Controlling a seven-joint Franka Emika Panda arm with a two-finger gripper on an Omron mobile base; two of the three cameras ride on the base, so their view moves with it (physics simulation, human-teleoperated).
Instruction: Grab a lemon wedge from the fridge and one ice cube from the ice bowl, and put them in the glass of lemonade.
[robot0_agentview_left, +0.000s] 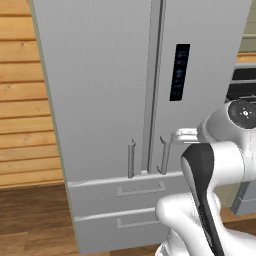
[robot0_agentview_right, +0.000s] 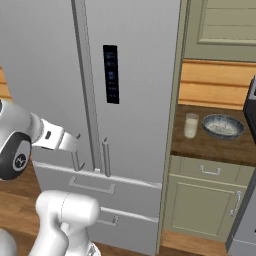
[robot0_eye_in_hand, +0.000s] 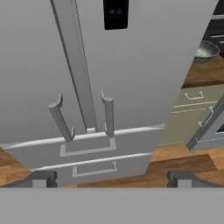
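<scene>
Two closed doors faced the robot on the tall grey fridge (robot0_agentview_right: 135, 75), whose bar handles (robot0_eye_in_hand: 107, 116) stood side by side above two drawers, so the lemon wedge was presumably hidden inside. The gripper (robot0_eye_in_hand: 111, 177) hung near the handles, fingers wide apart and empty, suggesting the fridge-opening step; next it needed to close on one handle. On the counter (robot0_agentview_right: 200, 145) beside the fridge, the glass of lemonade (robot0_agentview_right: 191, 125) stood just beside the ice bowl (robot0_agentview_right: 223, 126).
</scene>
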